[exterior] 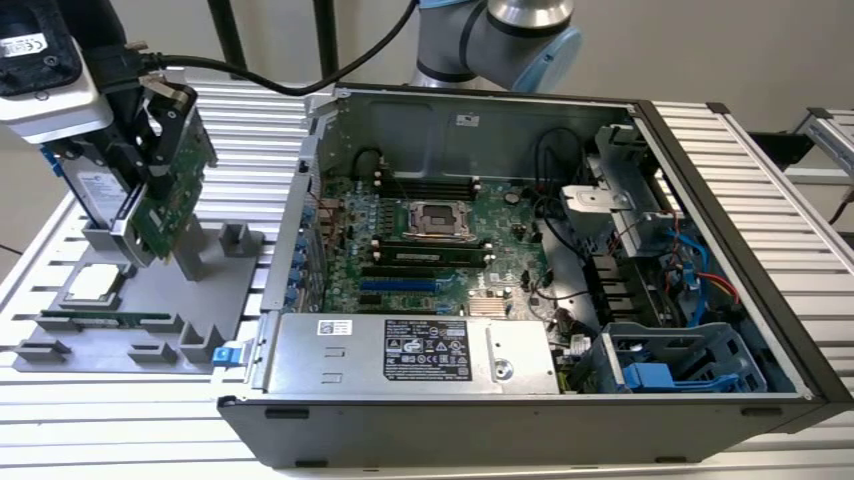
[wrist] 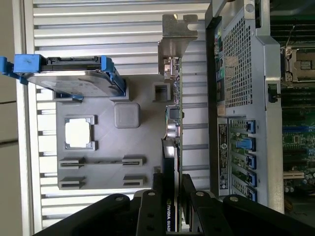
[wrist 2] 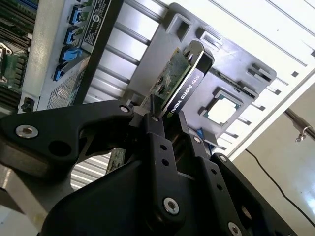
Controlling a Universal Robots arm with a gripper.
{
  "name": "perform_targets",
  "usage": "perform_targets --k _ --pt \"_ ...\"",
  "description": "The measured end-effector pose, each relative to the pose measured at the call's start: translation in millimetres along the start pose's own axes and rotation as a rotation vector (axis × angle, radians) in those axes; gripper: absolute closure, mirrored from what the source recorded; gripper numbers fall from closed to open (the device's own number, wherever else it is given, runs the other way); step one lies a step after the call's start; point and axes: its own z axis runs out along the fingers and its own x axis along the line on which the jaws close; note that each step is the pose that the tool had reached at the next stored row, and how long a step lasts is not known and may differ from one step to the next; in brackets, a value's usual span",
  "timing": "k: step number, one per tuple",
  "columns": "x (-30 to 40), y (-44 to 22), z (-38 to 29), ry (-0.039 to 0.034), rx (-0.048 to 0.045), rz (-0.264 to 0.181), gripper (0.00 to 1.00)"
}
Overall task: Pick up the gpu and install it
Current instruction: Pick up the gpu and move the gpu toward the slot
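Aluminium slatted worktop [exterior: 747,150] carries everything. Black computer case [exterior: 507,440] lies open on its side across the worktop's middle. Inside it are a motherboard [exterior: 441,240], a silver power supply [exterior: 400,350] along the near wall and a blue drive cage [exterior: 681,360] in the near corner on the exterior view's right. A blue card slot [exterior: 400,284] on the motherboard has nothing in it.

Grey holder tray [exterior: 200,300] sits by the worktop's edge on the exterior view's left, just beside the case. It holds a silver hard drive [exterior: 94,190] with blue rails standing upright, a square processor chip [exterior: 91,284] in a pocket and a green memory stick [exterior: 107,320] standing on its long edge.

The gpu [exterior: 184,195] stands on edge at the tray, between hard drive and case, a bit tilted. I can't tell if its lower edge is seated in the tray or just clear of it. Its long axis runs parallel to the case's slotted rear wall, silver bracket at the far end from the claw.

The gripper [exterior: 154,140] comes from above, clenched on the gpu's top edge, one finger on each face in both wrist views. The case lies towards the exterior view's right of the held card.
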Motion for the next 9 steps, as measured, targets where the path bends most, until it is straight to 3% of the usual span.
perform_targets --k 9 --pt "-0.1 0.4 -5.2 -0.0001 0.0000 0.000 1.00"
